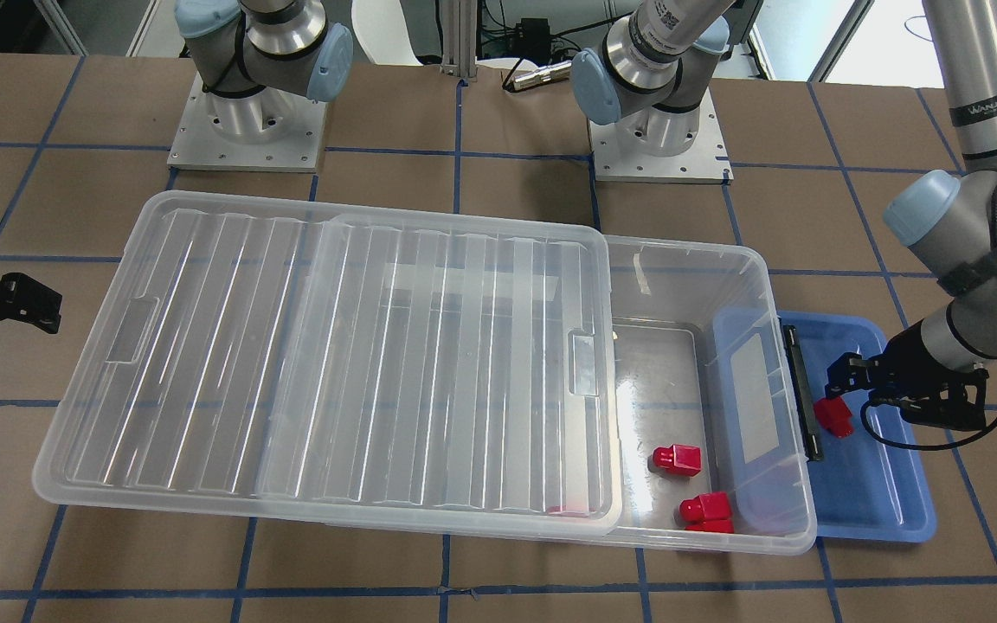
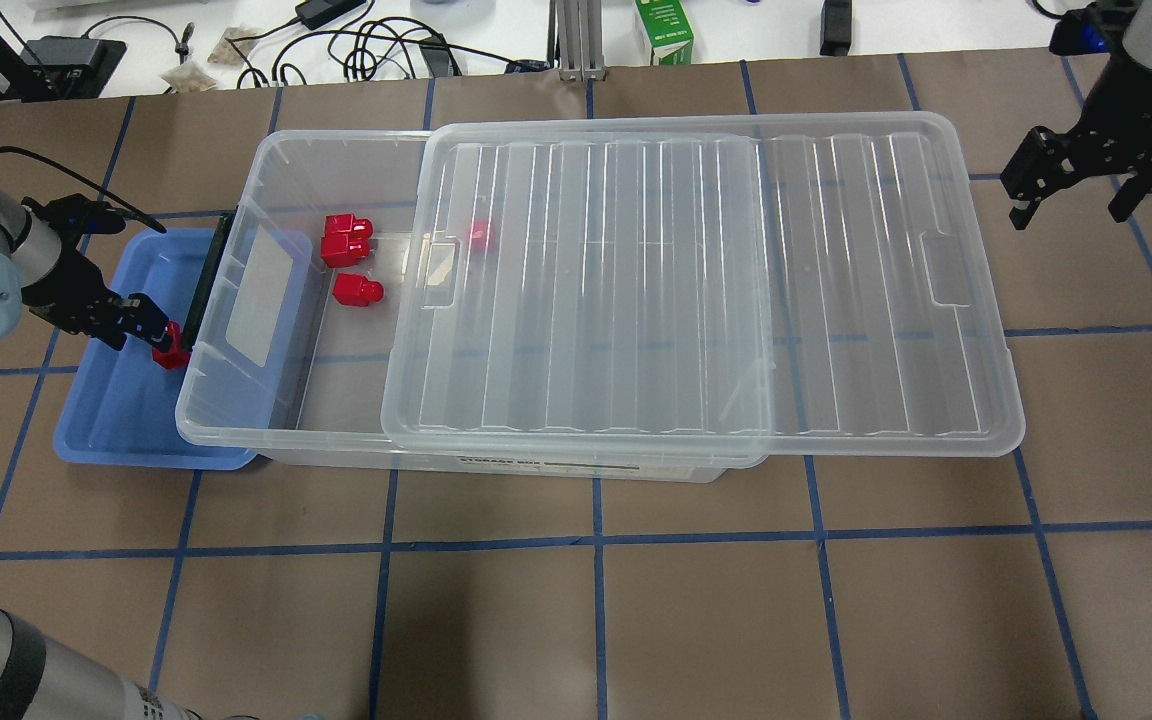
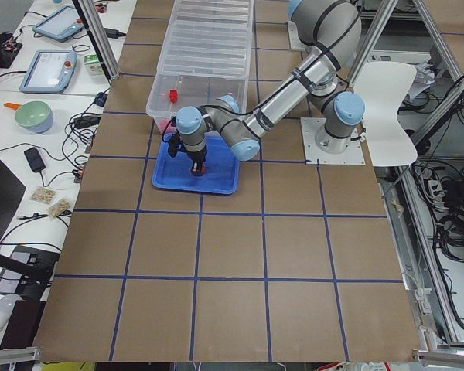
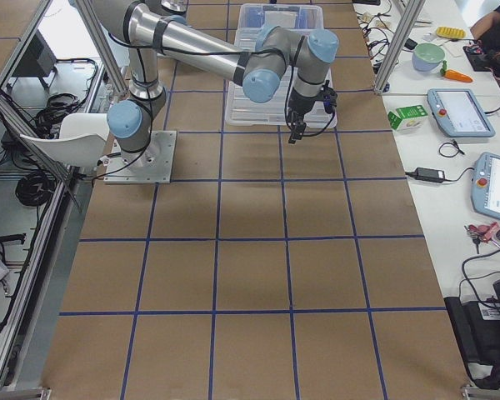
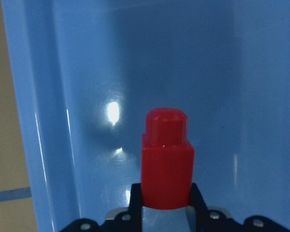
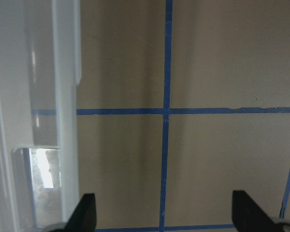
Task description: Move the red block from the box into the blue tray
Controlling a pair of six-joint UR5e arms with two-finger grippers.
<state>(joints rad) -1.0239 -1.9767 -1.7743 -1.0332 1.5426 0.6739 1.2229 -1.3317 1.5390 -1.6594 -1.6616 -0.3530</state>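
Note:
My left gripper (image 2: pixel 152 331) is shut on a red block (image 2: pixel 172 347) and holds it low over the blue tray (image 2: pixel 126 420), beside the box's black latch end. The left wrist view shows the red block (image 5: pixel 165 164) upright between the fingers, with the tray floor (image 5: pixel 208 58) below. The front view shows the same block (image 1: pixel 833 416) and tray (image 1: pixel 879 493). The clear box (image 2: pixel 276 400) has its lid (image 2: pixel 696 290) slid aside. Two loose red blocks (image 2: pixel 348 240) lie in the uncovered end; another shows through the lid (image 2: pixel 479 235). My right gripper (image 2: pixel 1066 190) is open and empty, off the lid's far end.
The slid lid overhangs the box toward my right arm (image 1: pixel 230 346). The right wrist view shows the lid's edge (image 6: pixel 53 121) beside brown table with blue tape lines (image 6: pixel 166 111). Cables, a green carton (image 2: pixel 663 30) and tablets lie beyond the table's far edge.

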